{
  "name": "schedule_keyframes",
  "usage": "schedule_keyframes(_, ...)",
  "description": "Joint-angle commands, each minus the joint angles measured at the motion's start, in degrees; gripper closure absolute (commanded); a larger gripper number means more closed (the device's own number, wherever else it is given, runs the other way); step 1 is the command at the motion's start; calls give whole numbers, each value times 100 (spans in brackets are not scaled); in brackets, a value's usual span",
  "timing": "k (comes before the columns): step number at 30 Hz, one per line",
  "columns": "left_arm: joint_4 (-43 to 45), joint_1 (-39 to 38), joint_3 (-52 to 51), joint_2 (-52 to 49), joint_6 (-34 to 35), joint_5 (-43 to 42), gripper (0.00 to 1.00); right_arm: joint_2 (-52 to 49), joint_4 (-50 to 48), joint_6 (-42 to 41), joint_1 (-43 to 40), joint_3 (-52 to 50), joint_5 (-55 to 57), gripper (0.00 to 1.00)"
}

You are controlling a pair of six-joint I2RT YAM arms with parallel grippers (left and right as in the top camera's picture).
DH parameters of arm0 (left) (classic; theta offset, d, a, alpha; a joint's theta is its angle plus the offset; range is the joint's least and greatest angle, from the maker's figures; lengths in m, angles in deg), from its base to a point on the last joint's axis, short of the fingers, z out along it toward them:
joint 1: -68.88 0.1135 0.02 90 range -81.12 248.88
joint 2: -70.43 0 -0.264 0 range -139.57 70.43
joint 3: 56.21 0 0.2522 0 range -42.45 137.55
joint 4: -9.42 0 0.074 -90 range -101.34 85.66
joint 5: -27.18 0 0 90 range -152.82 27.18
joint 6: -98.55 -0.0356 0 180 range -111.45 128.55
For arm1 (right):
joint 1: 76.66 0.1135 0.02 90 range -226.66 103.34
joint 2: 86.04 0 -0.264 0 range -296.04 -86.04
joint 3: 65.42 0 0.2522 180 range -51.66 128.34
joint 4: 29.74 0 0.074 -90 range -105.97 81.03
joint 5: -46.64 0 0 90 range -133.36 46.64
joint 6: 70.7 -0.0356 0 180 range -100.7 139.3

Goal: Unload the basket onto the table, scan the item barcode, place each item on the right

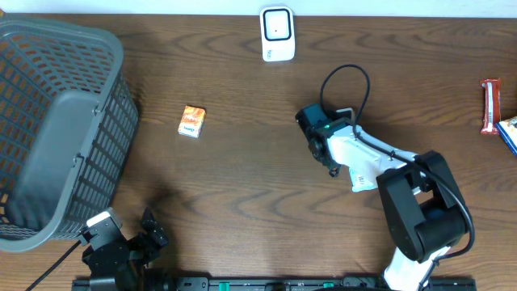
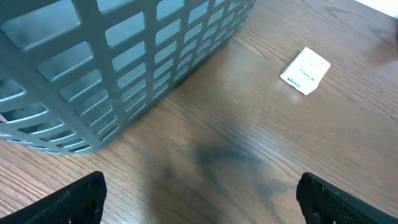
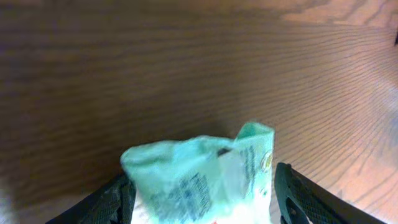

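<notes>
Green packet (image 3: 199, 177) above dark wooden table (image 1: 258, 186) (grain visible).

Basket (image 1: 56, 121) at left, box (image 1: 191, 121) right of it, scanner (image 1: 277, 34) at far centre, packet (image 3: 186, 174) in right end effector (image 3: 205, 202).

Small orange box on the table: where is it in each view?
Overhead: small orange box left of centre, right of the grey basket.
Left wrist: upper right, looking paler.
Right wrist: not in it.
Shared landmark: the basket, overhead and left wrist only.
</notes>
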Motion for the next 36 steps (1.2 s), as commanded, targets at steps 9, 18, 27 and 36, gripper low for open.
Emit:
schedule_keyframes(9, 2, 20, 9, 2, 4, 33, 2, -1012, 199, 564, -662, -330, -3943, 61)
schedule_keyframes(18, 2, 20, 9, 2, 7, 33, 2, -1167, -997, 1432, -660, -173, -7591, 99)
schedule_keyframes(27, 2, 20, 9, 2, 7, 33, 2, -291, -1255, 1735, -678, -61, -10133, 99)
schedule_keyframes(36, 2, 20, 9, 2, 7, 33, 2, -208, -2529, -203, -861, -63, -10181, 99)
